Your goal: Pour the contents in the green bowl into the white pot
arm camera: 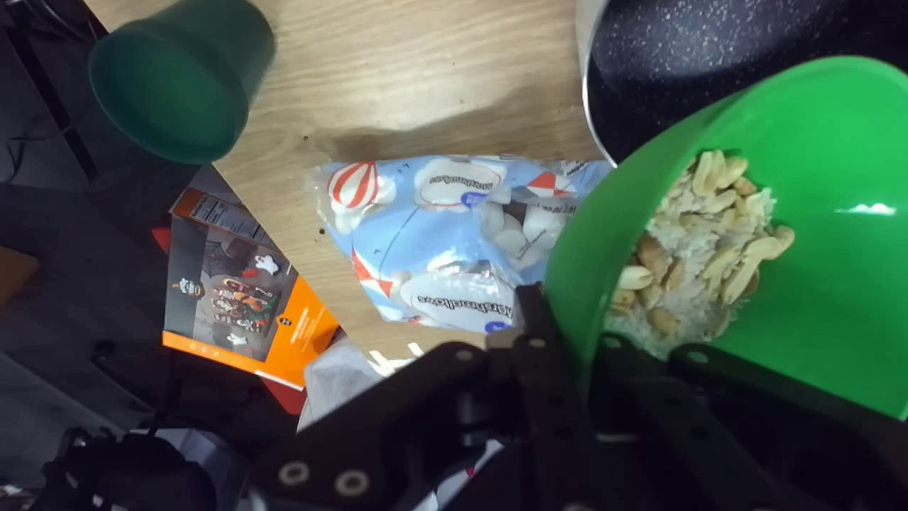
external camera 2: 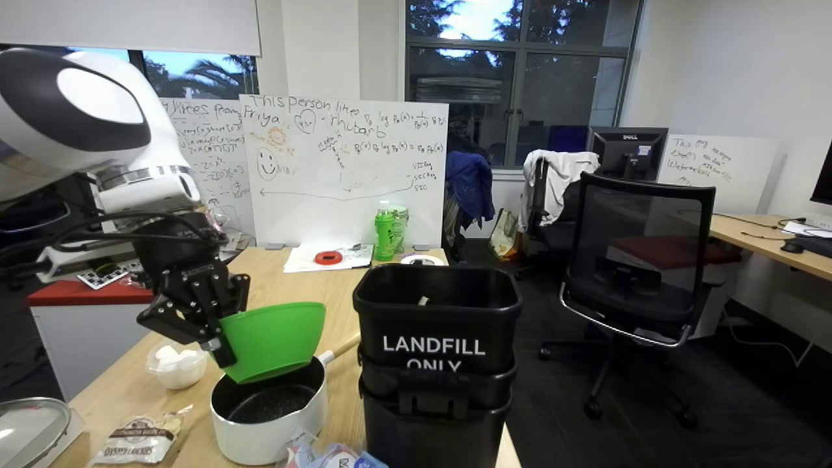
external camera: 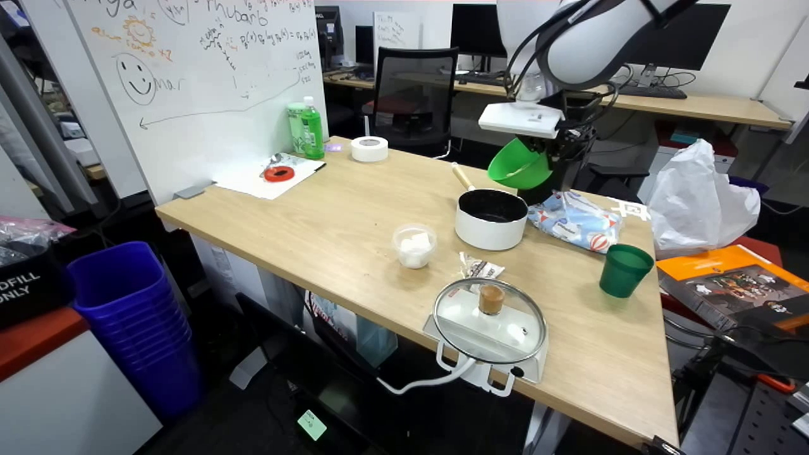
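Green bowl hangs tilted, marshmallow bag beside white pot.

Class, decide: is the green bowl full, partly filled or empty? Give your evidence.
Partly filled: the wrist view shows nuts and pale crumbly bits inside the green bowl, with much of its wall bare.

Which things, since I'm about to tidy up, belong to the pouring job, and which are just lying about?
For the job:
green bowl
nuts inside it
pot

Lying about:
cup
lid
marshmallow bag
cracker packet
white tape
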Tool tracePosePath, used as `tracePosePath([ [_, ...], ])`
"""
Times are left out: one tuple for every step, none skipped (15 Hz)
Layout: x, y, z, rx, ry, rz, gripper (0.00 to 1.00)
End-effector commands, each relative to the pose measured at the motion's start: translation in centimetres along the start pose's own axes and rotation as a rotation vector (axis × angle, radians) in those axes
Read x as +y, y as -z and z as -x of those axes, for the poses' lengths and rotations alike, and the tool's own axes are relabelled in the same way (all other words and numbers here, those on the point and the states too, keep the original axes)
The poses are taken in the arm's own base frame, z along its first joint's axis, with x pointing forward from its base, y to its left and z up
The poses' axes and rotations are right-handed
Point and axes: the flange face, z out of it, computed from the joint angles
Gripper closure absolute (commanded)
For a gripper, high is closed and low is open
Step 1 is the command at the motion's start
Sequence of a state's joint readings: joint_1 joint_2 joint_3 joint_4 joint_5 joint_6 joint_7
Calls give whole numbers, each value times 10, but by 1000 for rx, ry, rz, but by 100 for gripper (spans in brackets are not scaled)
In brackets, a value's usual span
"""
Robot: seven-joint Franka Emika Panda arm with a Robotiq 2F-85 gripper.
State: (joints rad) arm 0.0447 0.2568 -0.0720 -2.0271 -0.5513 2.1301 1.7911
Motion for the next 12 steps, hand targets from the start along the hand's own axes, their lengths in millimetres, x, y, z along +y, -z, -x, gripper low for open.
tracePosePath([
  [-6,2,4,123,-38,23,99],
  [-7,0,6,144,-41,29,99],
  [-8,-2,9,165,-45,33,99],
  [-9,-5,12,180,-45,38,99],
  [-11,-7,14,188,-44,40,99],
  [-13,-10,16,198,-44,40,99],
  [-17,-13,18,214,-46,39,99],
  [-20,-15,20,228,-48,38,99],
  [-23,-18,22,241,-50,39,99],
  [-27,-20,25,260,-54,38,99],
  [-30,-23,27,279,-56,41,99],
  [-34,-24,30,298,-57,43,99],
])
